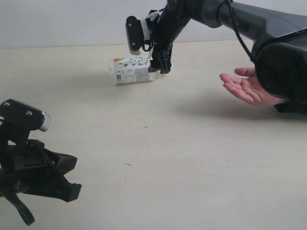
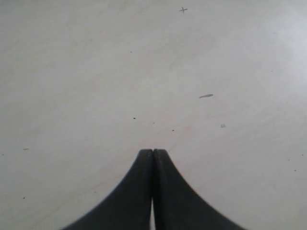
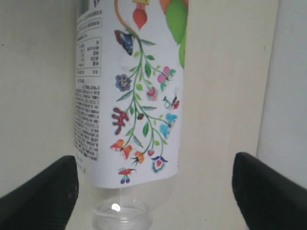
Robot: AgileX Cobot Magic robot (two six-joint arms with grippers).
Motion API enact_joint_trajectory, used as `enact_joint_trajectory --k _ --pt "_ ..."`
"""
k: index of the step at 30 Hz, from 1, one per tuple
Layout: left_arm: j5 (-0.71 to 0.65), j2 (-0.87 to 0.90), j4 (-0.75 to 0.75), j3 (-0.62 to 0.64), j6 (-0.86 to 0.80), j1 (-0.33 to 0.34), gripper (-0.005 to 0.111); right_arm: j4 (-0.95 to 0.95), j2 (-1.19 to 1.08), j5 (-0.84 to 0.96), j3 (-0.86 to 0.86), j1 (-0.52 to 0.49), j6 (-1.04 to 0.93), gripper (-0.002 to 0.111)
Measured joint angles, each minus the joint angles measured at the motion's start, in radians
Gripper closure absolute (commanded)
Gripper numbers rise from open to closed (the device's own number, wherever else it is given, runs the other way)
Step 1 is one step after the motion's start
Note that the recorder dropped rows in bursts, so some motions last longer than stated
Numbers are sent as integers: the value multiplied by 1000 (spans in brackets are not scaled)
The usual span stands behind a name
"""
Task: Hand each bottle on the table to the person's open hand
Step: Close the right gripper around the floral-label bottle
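In the exterior view the right gripper [image 1: 160, 64] covers the right end of the bottle [image 1: 133, 71], and the arm hides the wrist of the open hand [image 1: 244, 86] at the right. The wrist view cuts off the bottle's far end, so I cannot tell which end carries the cap. The bottle lies on its side on the far middle of the tabletop [image 1: 182, 158], long axis running left to right. It is clear, with a white label of fine print and coloured flowers. The right jaws stand wide apart on either side of it, not touching. The left gripper [image 2: 153, 152], near left, has its jaws pressed together on nothing.
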State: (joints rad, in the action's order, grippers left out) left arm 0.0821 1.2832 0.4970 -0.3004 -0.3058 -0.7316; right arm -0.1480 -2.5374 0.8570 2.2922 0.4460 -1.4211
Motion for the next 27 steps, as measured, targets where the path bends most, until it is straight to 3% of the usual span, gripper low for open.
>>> enact_joint_trajectory --k 20,24,27 --pt "0 0 0 0 0 0 106 -15 -79 -47 0 0 -38 29" --pt "0 0 0 0 0 0 106 -15 -81 -54 0 0 -42 53" --pt "0 0 0 0 0 0 106 -9 -81 -67 0 0 -23 85"
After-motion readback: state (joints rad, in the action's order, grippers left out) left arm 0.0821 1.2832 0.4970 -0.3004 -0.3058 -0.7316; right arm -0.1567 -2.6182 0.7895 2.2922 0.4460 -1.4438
